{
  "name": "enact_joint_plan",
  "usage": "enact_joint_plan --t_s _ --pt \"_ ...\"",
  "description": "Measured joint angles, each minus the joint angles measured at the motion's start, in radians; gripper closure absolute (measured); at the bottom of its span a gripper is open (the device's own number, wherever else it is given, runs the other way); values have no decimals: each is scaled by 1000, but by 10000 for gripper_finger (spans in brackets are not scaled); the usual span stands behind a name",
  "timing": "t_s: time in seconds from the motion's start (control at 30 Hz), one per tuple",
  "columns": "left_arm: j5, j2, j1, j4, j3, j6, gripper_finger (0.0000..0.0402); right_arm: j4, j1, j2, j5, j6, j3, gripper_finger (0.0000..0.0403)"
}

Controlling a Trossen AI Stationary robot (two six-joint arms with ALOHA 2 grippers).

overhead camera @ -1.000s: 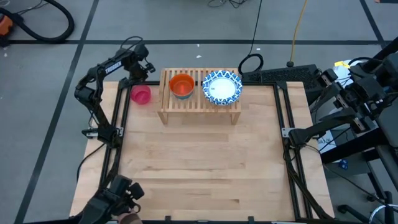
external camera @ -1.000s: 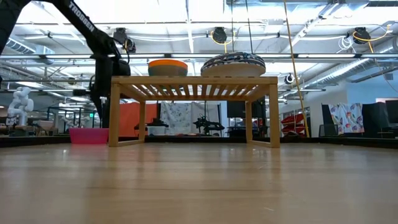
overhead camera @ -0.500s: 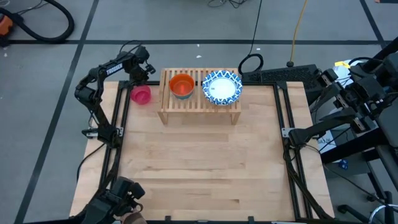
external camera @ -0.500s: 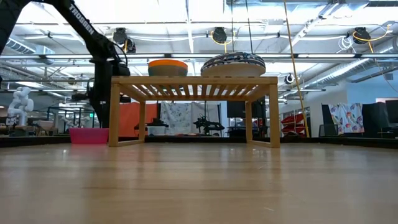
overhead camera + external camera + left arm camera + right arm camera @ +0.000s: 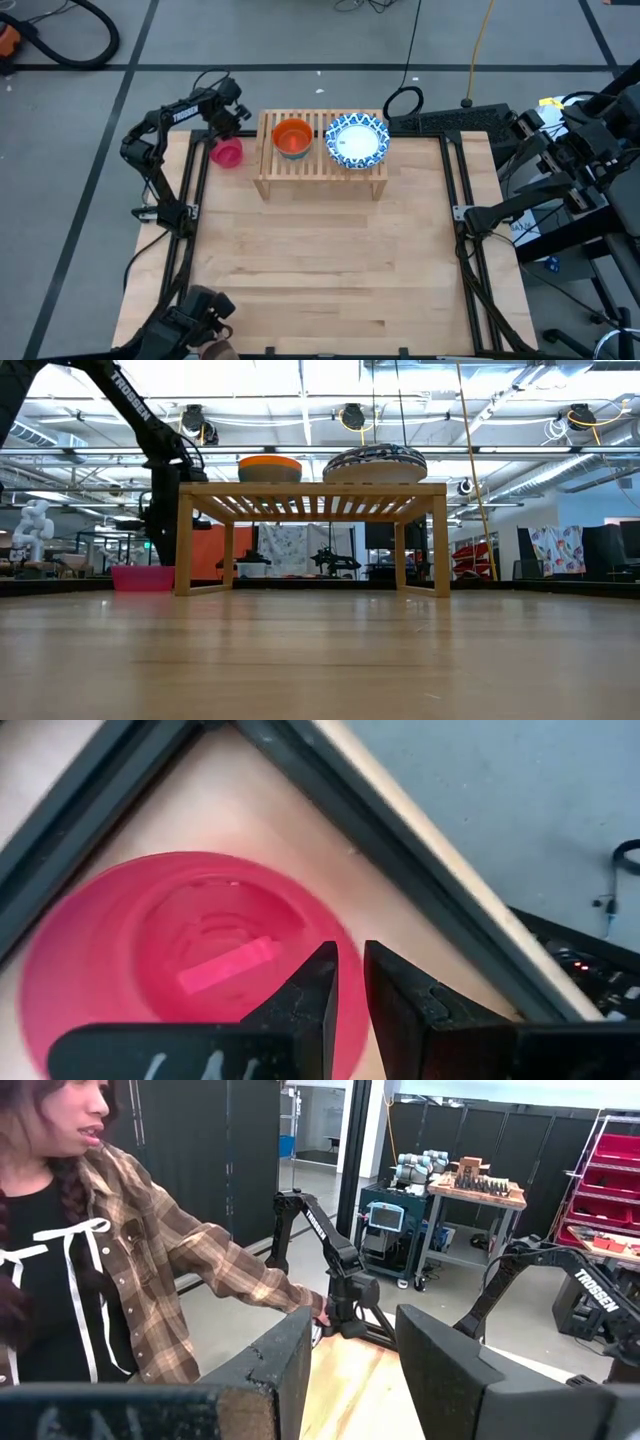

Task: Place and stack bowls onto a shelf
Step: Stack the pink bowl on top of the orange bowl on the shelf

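Shelf [image 5: 321, 155] at the far edge of the table [image 5: 330, 270], carrying an orange bowl [image 5: 292, 137] and a blue-patterned bowl [image 5: 356, 140] side by side. A pink bowl [image 5: 227, 152] sits on the table just left of the shelf. The left claw [image 5: 347, 982] hangs over its rim, fingers nearly together, gripping nothing. The right claw [image 5: 352, 1370] waits off the table with fingers apart, facing a person's plaid sleeve [image 5: 215, 1265].

Pretty clearly a robotics lab. Extra robot arms [image 5: 335, 1270] sit on stands past the bench [image 5: 320, 270], with parts shelving [image 5: 610, 1190] and exposed ceiling ducts [image 5: 450, 455].
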Motion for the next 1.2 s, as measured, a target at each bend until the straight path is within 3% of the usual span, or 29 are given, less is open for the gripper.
enact_joint_plan --t_s 0.13,0.67,1.2 --pt "0 0 0 54 0 17 344 0 0 0 0 -1 0 261" --pt "26 0 -6 1 0 16 344 -1 0 0 0 0 0 261" --pt "-14 0 -8 14 -25 25 344 -1 0 0 0 1 0 261"
